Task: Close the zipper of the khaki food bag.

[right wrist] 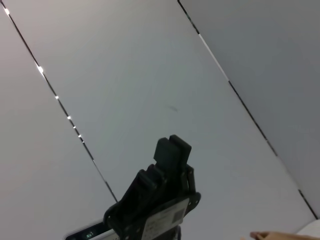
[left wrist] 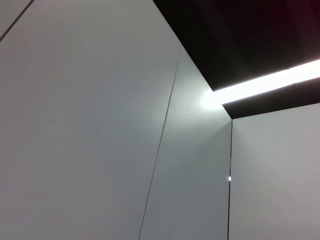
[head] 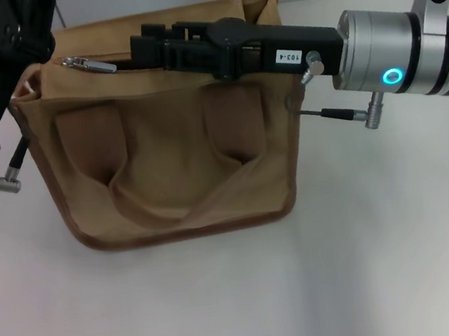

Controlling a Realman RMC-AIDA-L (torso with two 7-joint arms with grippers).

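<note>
From my seat I see the khaki food bag (head: 166, 167) standing upright on the white table (head: 242, 298), near side toward me with its looped handle hanging slack. It looks like soft canvas: light, floppy, likely to sag or slide if I tug one end without bracing the other. The zipper (head: 70, 64) runs along the top, and its small silver pull tab (head: 95, 66) lies near the bag's left end, so most of the top still looks open. The right gripper (head: 147, 50) reaches in level over the top from the right, its tip just short of the tab; in the right wrist view its fingers (right wrist: 172, 150) are about half open and pinch nothing. The left gripper (head: 20, 33) sits at the bag's left rear corner, its fingers nearly closed, but I cannot tell whether they grip cloth. I judge the tab to be the only sensible hold: thin, smooth metal, easy to slip off, so pinch it squarely and pull along the zipper line with the left end held taut.
</note>
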